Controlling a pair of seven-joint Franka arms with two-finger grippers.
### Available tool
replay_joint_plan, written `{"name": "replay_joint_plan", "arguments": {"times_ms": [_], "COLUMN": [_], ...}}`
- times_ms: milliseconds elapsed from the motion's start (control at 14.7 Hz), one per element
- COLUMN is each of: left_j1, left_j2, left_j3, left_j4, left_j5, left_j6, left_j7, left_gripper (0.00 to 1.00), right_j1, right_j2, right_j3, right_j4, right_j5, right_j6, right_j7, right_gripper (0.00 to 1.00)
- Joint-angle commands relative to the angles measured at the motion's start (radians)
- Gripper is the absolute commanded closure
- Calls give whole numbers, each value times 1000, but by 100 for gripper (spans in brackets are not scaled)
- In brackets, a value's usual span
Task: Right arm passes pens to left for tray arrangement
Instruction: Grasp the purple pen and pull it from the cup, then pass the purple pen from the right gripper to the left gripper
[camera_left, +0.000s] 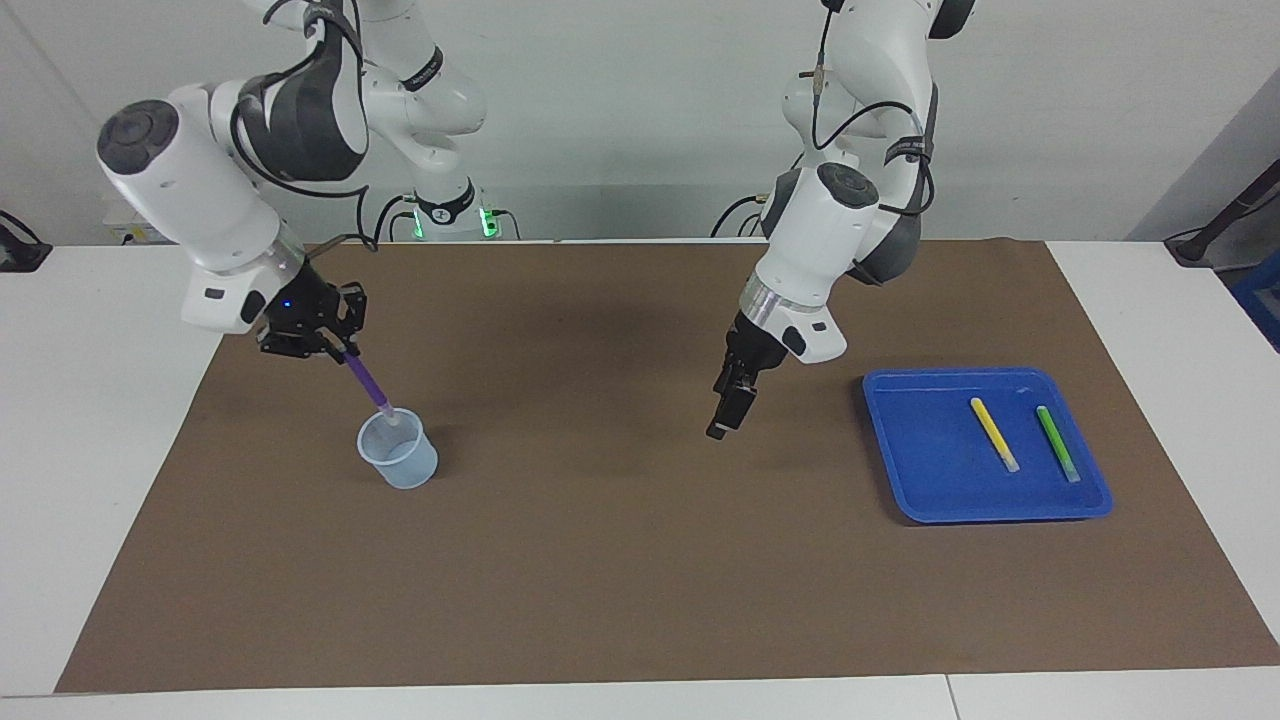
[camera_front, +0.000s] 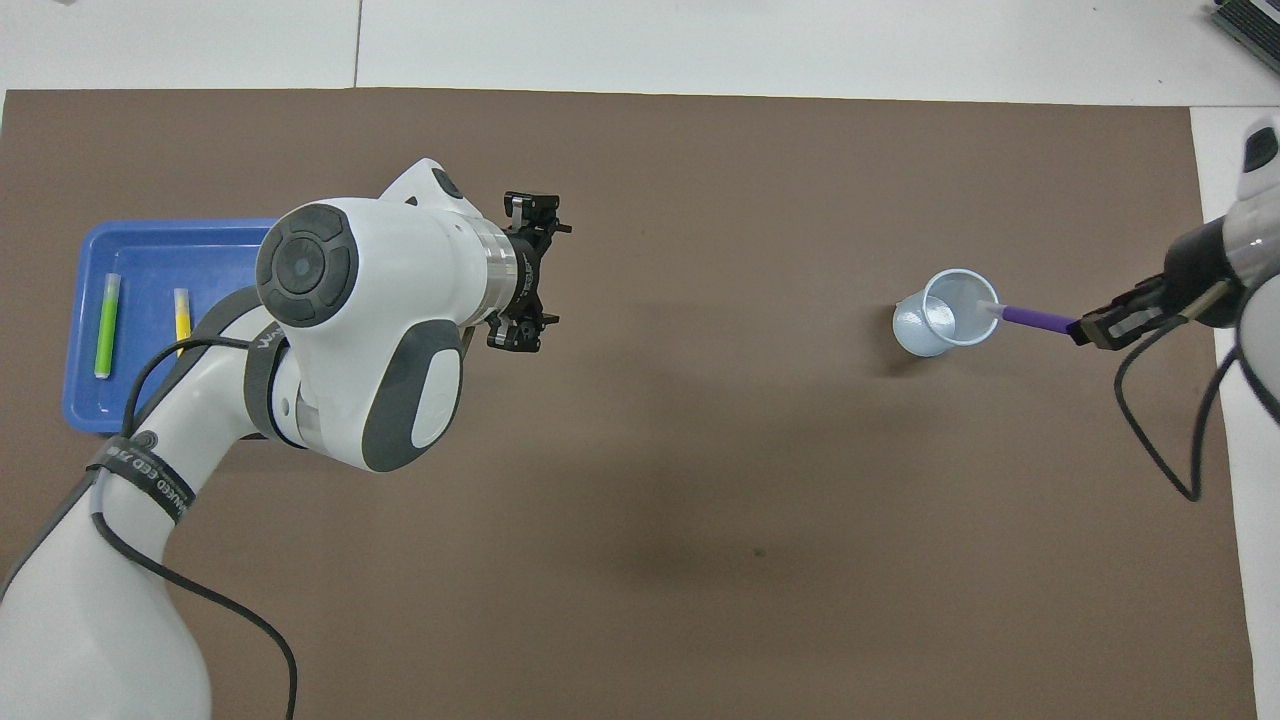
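My right gripper (camera_left: 337, 348) (camera_front: 1085, 328) is shut on the upper end of the purple pen (camera_left: 367, 379) (camera_front: 1035, 318). The pen hangs slanted, and its pale tip sits just at the rim of the translucent cup (camera_left: 399, 451) (camera_front: 943, 313). The blue tray (camera_left: 925, 470) (camera_front: 150, 245) lies toward the left arm's end of the table. In it the yellow pen (camera_left: 993, 433) (camera_front: 182, 310) and the green pen (camera_left: 1056, 442) (camera_front: 105, 325) lie side by side. My left gripper (camera_left: 731, 405) (camera_front: 528, 270) hangs open over the bare mat, between the cup and the tray, with nothing in it.
A brown mat (camera_left: 640, 560) covers most of the white table (camera_left: 100, 400). The cup stands on the mat at the right arm's end.
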Motion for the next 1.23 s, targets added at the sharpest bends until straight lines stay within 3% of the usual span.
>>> {"name": "replay_joint_plan", "arguments": {"times_ms": [0,341,682,1160], "left_j1": [-44,-95,-159,-259], "left_j2": [-21,-14,-3,5], "left_j3": [11,11,11,11], "left_j4": [-27,-18,25,69], "left_j5": [-22,-39,-50,-50], "left_j6": [40,89,102,105], "left_j7": [-92,-197,-335,-435], "left_gripper": [0,0,0,0], "right_j1": [-24,28,175,299], "right_j2": [16,10,10,15], "right_j3": [13,30,31,31], "right_j4": [72,54,-17,-93], "right_j5": [70,241,398,486], "right_j6": [-85,-61,100,287], "right_j7": [98,407,782,1024], "right_gripper": [89,89,89,89]}}
